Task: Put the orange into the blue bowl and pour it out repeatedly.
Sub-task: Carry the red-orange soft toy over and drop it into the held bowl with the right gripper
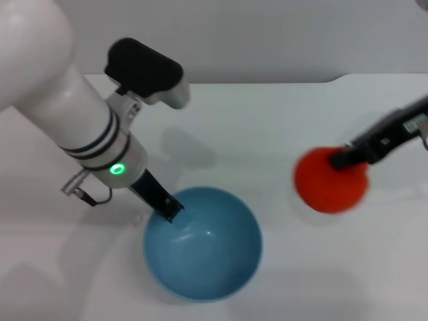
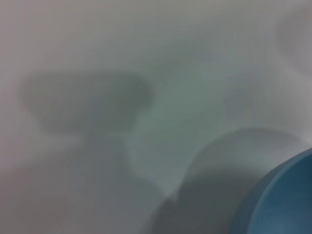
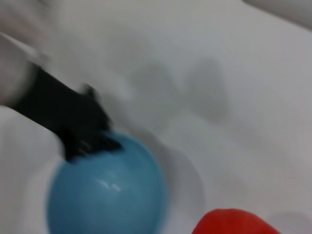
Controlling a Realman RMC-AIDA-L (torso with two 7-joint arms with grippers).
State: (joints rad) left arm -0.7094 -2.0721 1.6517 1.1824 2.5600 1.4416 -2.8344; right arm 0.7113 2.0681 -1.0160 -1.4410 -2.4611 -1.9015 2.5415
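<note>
The blue bowl [image 1: 204, 257] stands upright and empty on the white table near its front edge. My left gripper [image 1: 168, 207] is shut on the bowl's far-left rim, one dark finger reaching inside. The left wrist view shows only a slice of the bowl [image 2: 287, 200]. To the right of the bowl, my right gripper [image 1: 344, 160] is shut on the top of the red-orange orange [image 1: 329, 184], apart from the bowl. In the right wrist view the orange [image 3: 234, 222] shows close up, with the bowl [image 3: 107, 195] and the left gripper [image 3: 90, 139] beyond it.
The white table [image 1: 267, 127] runs back to a grey wall, with its far edge stepping at the back right. Nothing else lies on it.
</note>
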